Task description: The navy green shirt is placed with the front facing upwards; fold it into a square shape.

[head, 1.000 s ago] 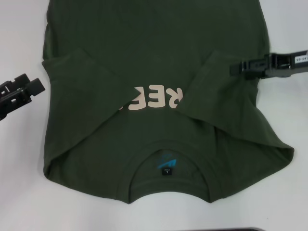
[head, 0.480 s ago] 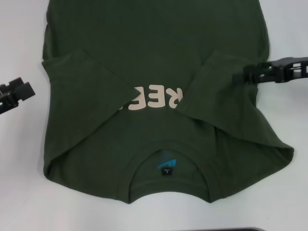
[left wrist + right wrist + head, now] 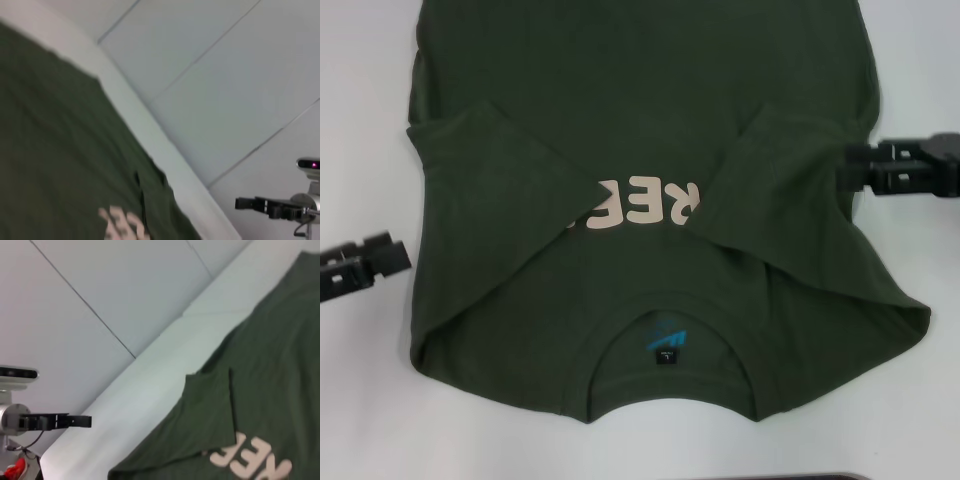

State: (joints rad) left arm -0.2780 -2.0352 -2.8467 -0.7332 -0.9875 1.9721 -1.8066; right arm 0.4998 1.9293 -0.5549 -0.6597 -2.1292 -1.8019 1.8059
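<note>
The navy green shirt (image 3: 640, 200) lies spread over the white surface (image 3: 360, 400), filling the middle of the head view from the top edge down to the lower third. Its collar sits at lower centre with a small blue neck label (image 3: 665, 338) showing inside it. Both sleeves are folded inward over the chest, so only the cream letters "REE" (image 3: 635, 205) show between them, upside down in this view.

The left gripper (image 3: 390, 258) sits at the left edge of the frame, just beside the shirt's side edge and apart from the cloth; whether its fingers are open or closed cannot be told. The right gripper (image 3: 850, 170) is at the right edge, level with the folded sleeve, its tip over the shirt's side edge; its finger state cannot be told either.
</note>
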